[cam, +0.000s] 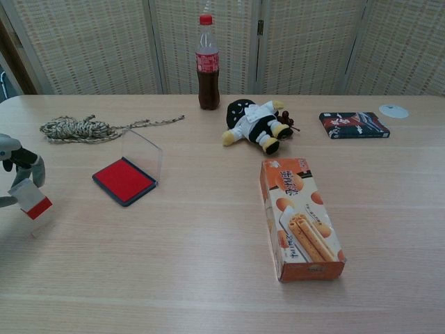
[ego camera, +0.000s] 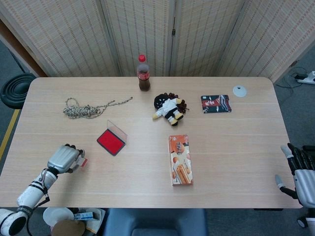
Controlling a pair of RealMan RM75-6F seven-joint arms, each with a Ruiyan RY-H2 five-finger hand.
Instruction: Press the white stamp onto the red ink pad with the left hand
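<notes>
Left robot hand (cam: pixel 15 170) pinching white stamp (cam: pixel 30 197), lifted off desk (cam: pixel 208 250); carry to red ink pad (cam: pixel 124 180) and press not yet done.

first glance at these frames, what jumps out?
The red ink pad, lid up, left of centre on the table, is the brightest spot. Just left of it the left hand holds the white stamp lifted off the surface, tilted, red end down. Then the orange snack box lying mid-table, with a cola bottle and a plush doll behind it.
</notes>
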